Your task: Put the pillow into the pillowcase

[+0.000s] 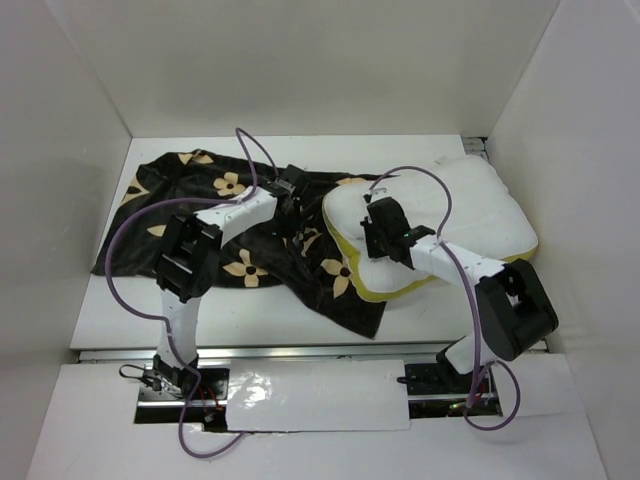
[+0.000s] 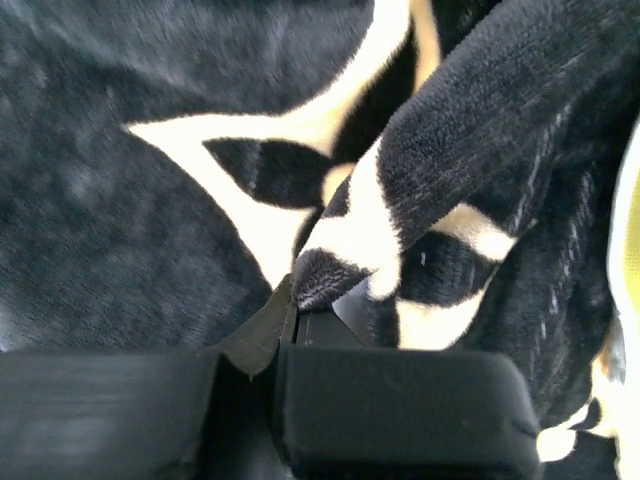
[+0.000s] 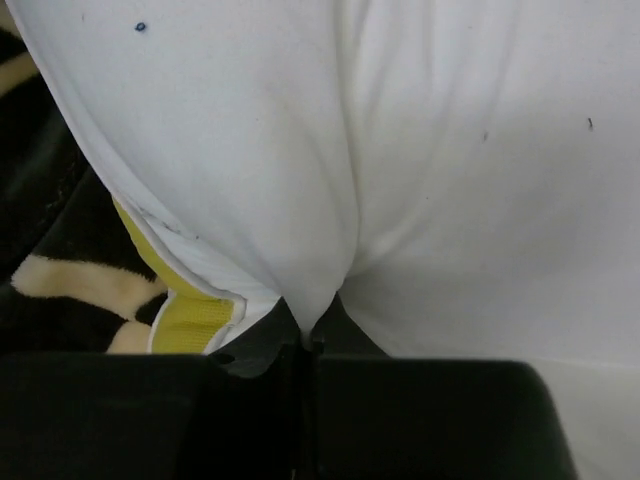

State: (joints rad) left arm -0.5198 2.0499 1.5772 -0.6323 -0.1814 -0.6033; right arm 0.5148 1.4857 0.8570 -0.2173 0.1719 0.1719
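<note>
The dark plush pillowcase (image 1: 210, 225) with tan flowers lies spread over the left and middle of the table. My left gripper (image 1: 290, 205) is shut on a raised fold of the pillowcase (image 2: 330, 270) near its right side. The white pillow (image 1: 450, 215) with its yellow seam (image 1: 385, 293) lies at the right, its left end overlapping the pillowcase edge. My right gripper (image 1: 378, 235) is shut on a pinch of the pillow's white cover (image 3: 312, 300), close to the yellow seam (image 3: 190, 315).
White walls enclose the table on the left, back and right. A corner of the pillowcase (image 1: 365, 322) reaches toward the front edge. Both arm bases (image 1: 175, 375) sit at the near edge, purple cables looping above them.
</note>
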